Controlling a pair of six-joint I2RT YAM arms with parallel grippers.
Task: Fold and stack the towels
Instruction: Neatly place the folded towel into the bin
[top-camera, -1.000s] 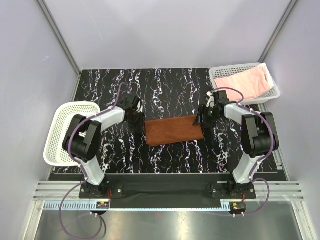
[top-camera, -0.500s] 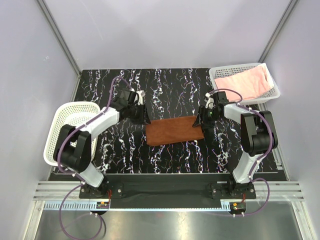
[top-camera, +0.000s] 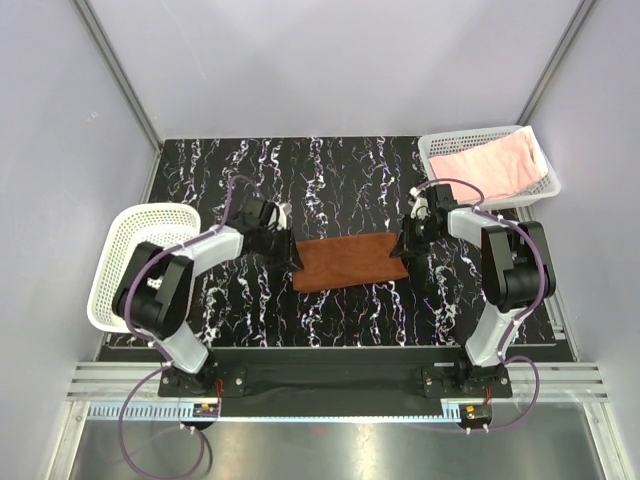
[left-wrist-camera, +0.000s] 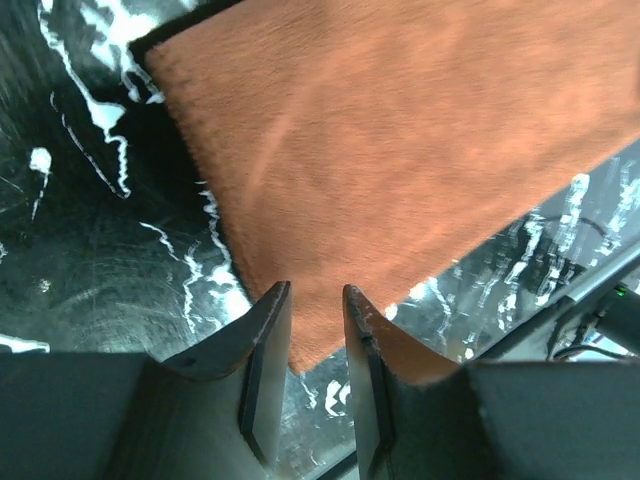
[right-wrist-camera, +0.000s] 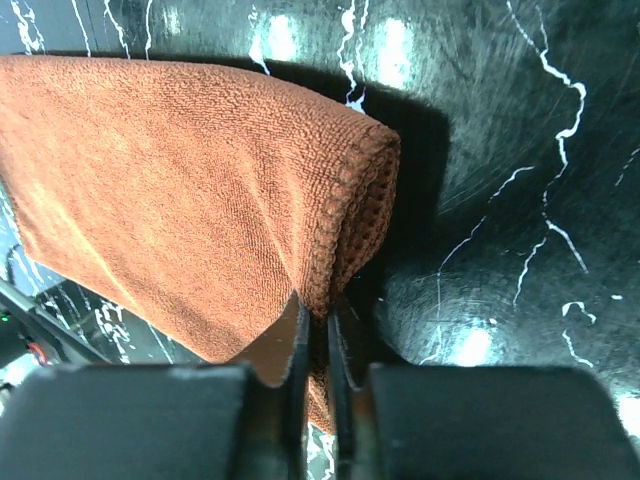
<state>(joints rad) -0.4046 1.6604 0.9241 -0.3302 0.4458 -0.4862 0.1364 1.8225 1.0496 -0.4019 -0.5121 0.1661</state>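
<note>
A rust-brown towel lies folded as a long strip in the middle of the black marbled table. My right gripper is at its right end, shut on the doubled hem, which rises out of the jaws. My left gripper hovers at the towel's left near corner. Its fingers stand apart over that corner with nothing pinched between them. A pale pink towel lies crumpled in the far-right basket.
A white mesh basket holding the pink towel stands at the back right corner. Another white mesh basket hangs over the table's left edge with nothing visible inside it. Grey walls enclose the table.
My right gripper has closed on the brown towel's right end. My left gripper stayed near the towel's left end, shifting only a little.
</note>
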